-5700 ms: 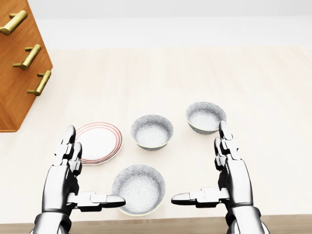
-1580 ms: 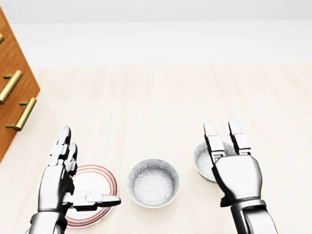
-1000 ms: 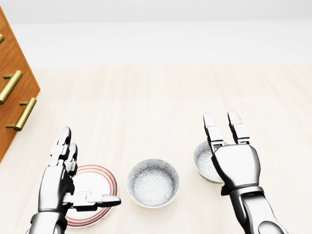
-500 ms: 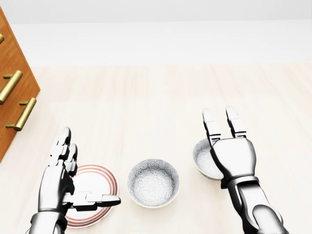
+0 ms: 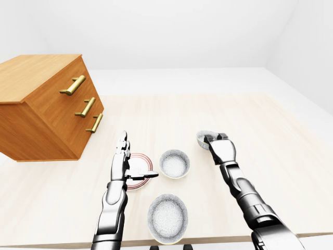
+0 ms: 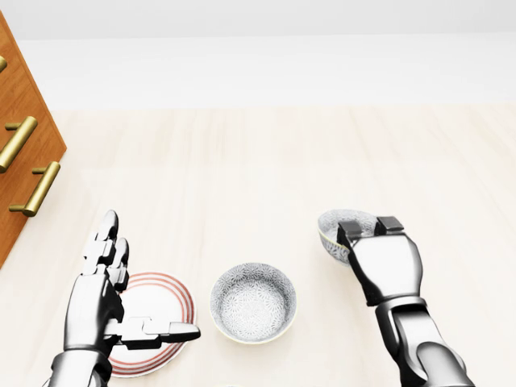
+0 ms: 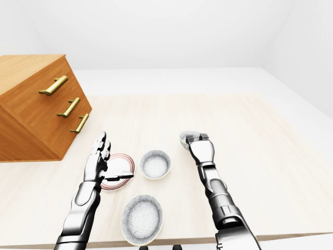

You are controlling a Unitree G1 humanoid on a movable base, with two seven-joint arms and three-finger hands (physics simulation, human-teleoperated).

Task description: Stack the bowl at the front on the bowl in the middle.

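Observation:
Three speckled grey bowls stand on the pale table. The nearest bowl (image 5: 167, 217) lies at the bottom of the left-eye view and is cut off from the head view. The middle bowl (image 6: 253, 301) sits upright with nothing in it. My right hand (image 6: 369, 230) has its fingers curled over the rim of the third bowl (image 6: 336, 231), which looks tilted and slightly raised; its thumb is hidden. My left hand (image 6: 145, 290) is open, fingers straight and thumb out, over a red-ringed plate (image 6: 173, 305) left of the middle bowl.
A wooden dresser (image 5: 47, 104) with brass handles stands at the left of the table. The table's near edge (image 5: 218, 240) runs just below the nearest bowl. Bare tabletop stretches above and to the right of the bowls.

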